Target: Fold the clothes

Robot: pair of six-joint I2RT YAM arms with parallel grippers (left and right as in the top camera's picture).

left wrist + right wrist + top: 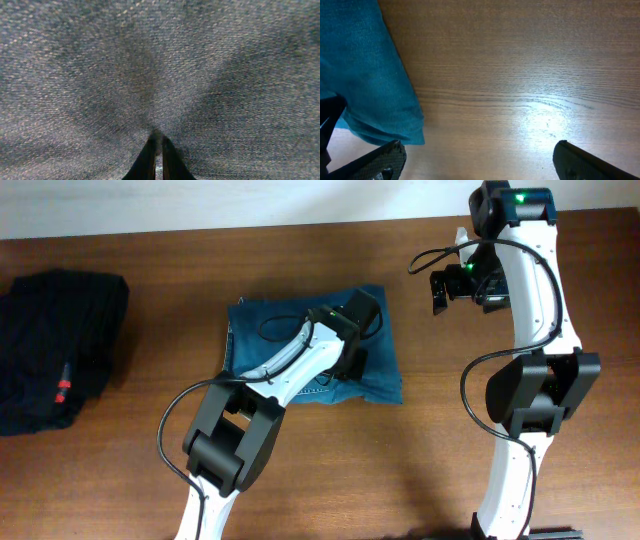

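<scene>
Landmark: the jeans (385, 375), lying as a compact, roughly square blue bundle on the tabletop (150, 280). By our reading the fold is mostly done.

- Left tool (158, 160): down on the jeans, right of the bundle's middle, with the arm lying across it. The jaws are all but closed, with only a sliver of light between them. Denim fills the wrist view, and its creases run in toward the tips. We read that as a pinch of the top layer, though the nip itself is hidden.
- Right tool (477, 145): jaws spread wide with nothing between them. It is over bare wood just beyond the jeans' right edge, near the far corner. The blue hem (365, 75) shows at the side of its view, not touching.
- Black garment (55, 350): well apart from the jeans, on their left. It is not our concern.

Risks from here, as we judge them:
- If the left tool rises with cloth caught between the jaws, the top layer comes up with it and the fold opens.
- If the left arm slides off sideways, its friction could skew the bundle or ruck a corner.
- If the right tool sweeps inward at a low height, an open finger could hook the hem and flip that edge.
</scene>
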